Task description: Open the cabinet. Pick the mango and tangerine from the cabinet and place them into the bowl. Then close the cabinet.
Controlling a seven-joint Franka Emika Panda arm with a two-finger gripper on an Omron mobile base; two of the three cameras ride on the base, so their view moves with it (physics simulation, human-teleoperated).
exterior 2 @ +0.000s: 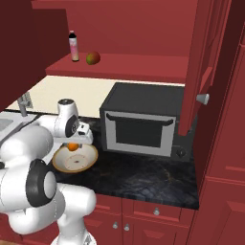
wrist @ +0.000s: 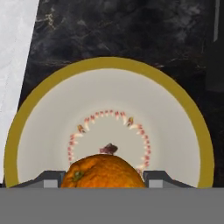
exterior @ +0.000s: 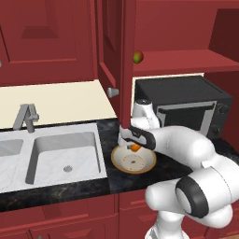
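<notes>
kitchen bench | end effector clamps tangerine above bowl | mango on open cabinet shelf

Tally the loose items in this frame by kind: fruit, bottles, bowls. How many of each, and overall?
Fruit: 2, the tangerine held in the pincer and the mango on the cabinet shelf
Bottles: 1, the bottle beside the mango
Bowls: 1, the bowl
Total: 4
</notes>
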